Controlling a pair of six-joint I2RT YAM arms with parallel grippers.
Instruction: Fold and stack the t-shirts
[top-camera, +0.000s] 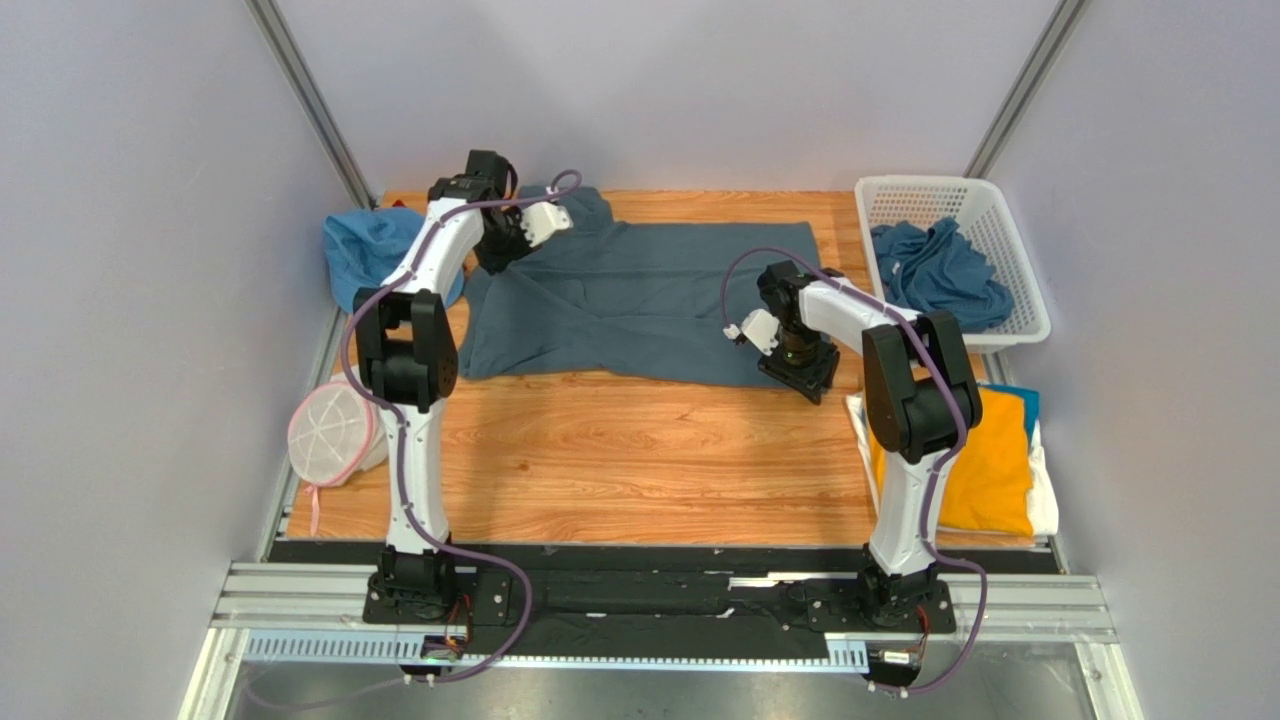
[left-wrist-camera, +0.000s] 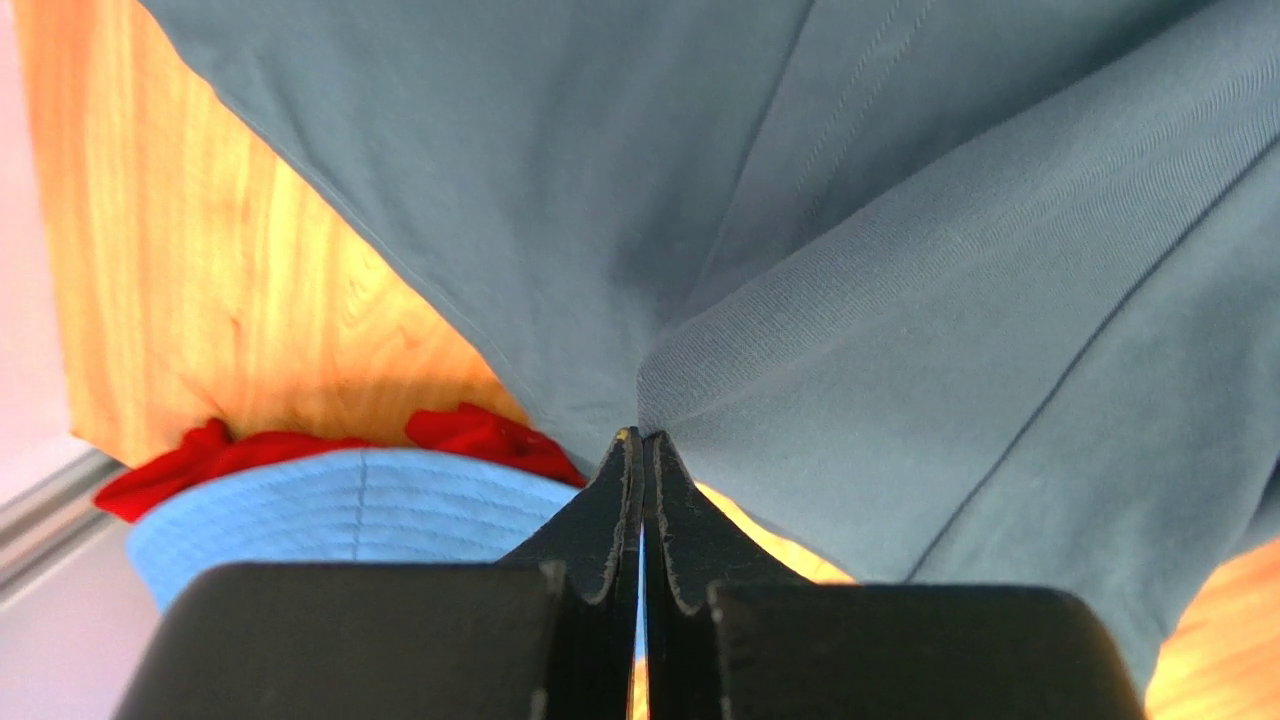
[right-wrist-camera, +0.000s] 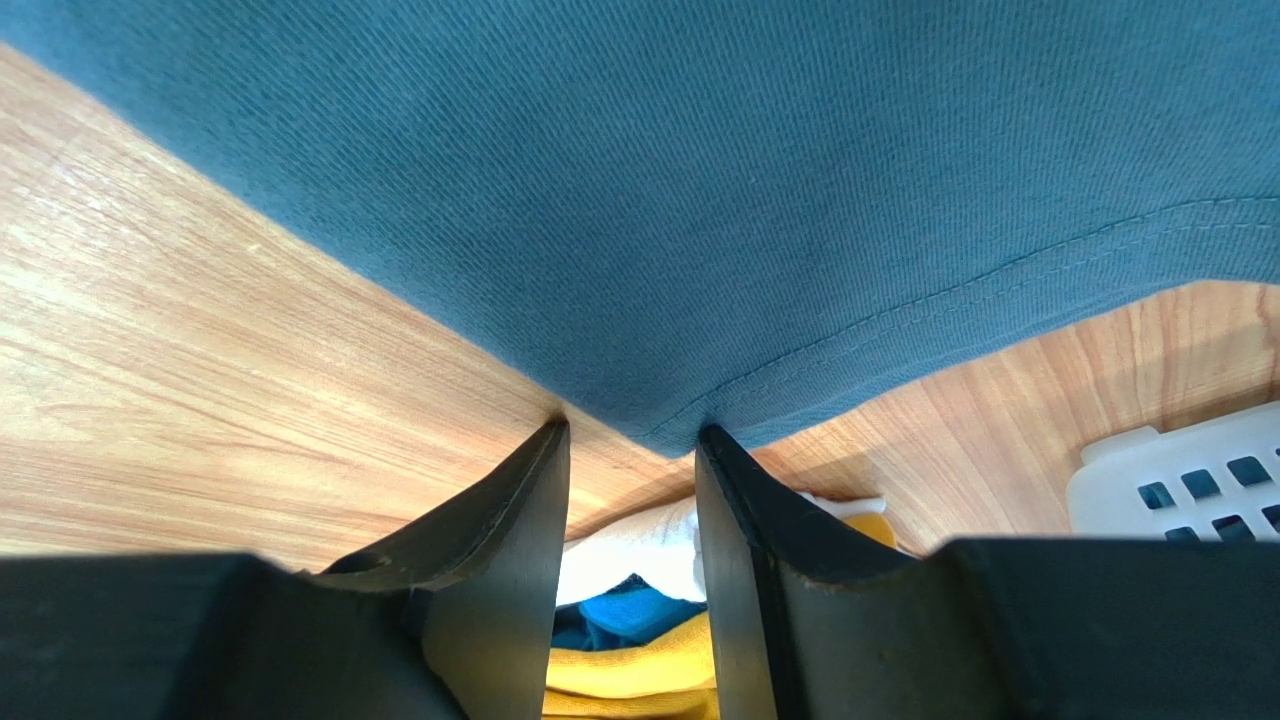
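One slate shirt (top-camera: 646, 293) spread: left claw (left-wrist-camera: 643, 438) clenched on it, right claw (right-wrist-camera: 631, 432) released at its corner

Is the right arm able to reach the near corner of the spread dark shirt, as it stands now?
Probably yes. The right gripper is at that corner of the dark shirt, jaws open, the hem just before its fingertips; nothing stands between.
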